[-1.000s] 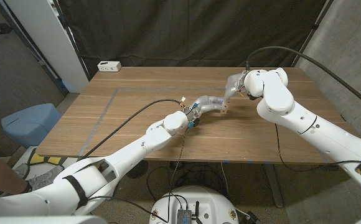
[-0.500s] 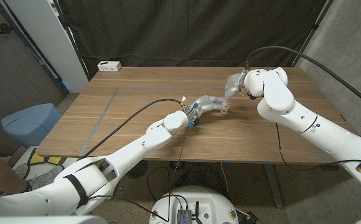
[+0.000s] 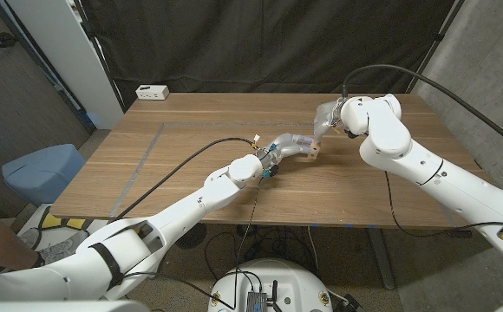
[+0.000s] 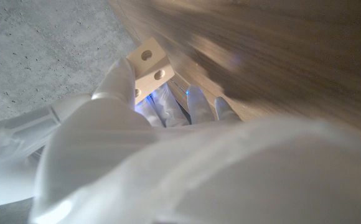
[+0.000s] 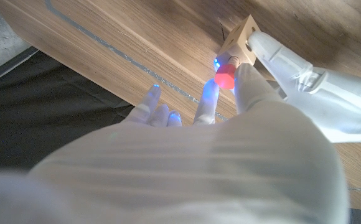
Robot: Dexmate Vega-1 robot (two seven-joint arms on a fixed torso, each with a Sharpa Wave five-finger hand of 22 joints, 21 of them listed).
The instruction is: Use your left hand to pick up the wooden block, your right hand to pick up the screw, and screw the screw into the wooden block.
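We see the wooden bench [image 3: 191, 156] spreading wide under both arms, its far edge running along a black curtain [image 3: 260, 43] and its near edge in front of the robot, with a white power strip [image 3: 152, 92] well away at the far left corner. Most of the bench's left half lies bare, so we judge there is ample room to shift the work toward the left if needed; on the right the arm's bulky forearm crowds the space near the far right part of the bench. The left hand [image 3: 293, 146] reaches out over the middle right of the bench and grips the wooden block [image 3: 315, 152], which the left wrist view shows as a pale block [image 4: 150, 66] with two round holes, pinched between the fingers. The right hand [image 3: 328, 117] comes down to the block from the far side and, in the right wrist view, holds a small red-tipped piece, which we take for the screw [image 5: 225, 77], pressed against the block [image 5: 239, 38]. We judge that both pickups are done and the driving step is in hand. The next move, as we read it, calls for turning the screw while keeping it lined up with a hole and the block held steady.
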